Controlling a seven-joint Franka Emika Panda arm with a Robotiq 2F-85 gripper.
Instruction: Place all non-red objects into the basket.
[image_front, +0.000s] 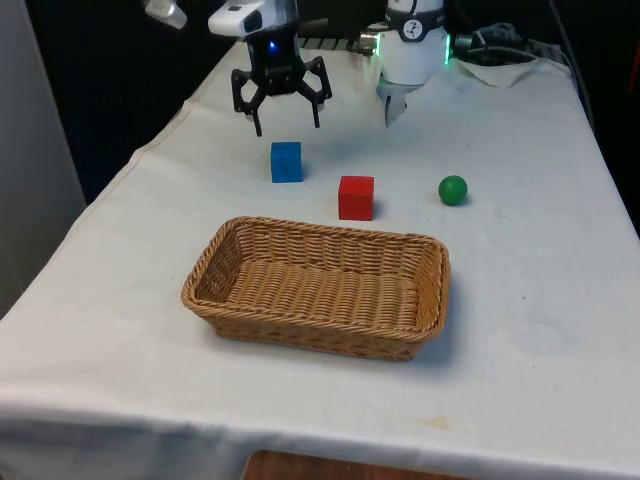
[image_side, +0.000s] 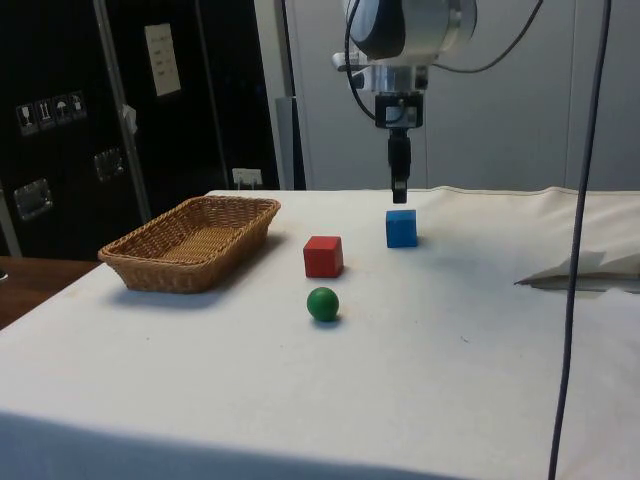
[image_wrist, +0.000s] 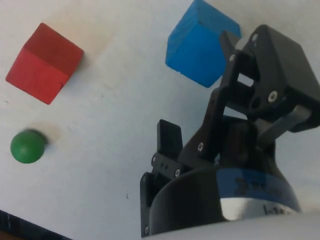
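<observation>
— Where is the hand (image_front: 287, 122)?
— It hangs above the blue block (image_front: 286, 162), not touching it. Its fingers are spread wide and hold nothing.
— And the other things?
— The red block (image_front: 356, 197) sits on the desk (image_front: 540, 300) between the blue block and the green ball (image_front: 453, 190). The basket (image_front: 318, 322) is near them, with nothing inside.

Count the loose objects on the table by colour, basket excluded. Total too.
Blue: 1, the blue cube
Red: 1, the red cube
Green: 1, the green ball
Total: 3, none in the basket yet.
</observation>
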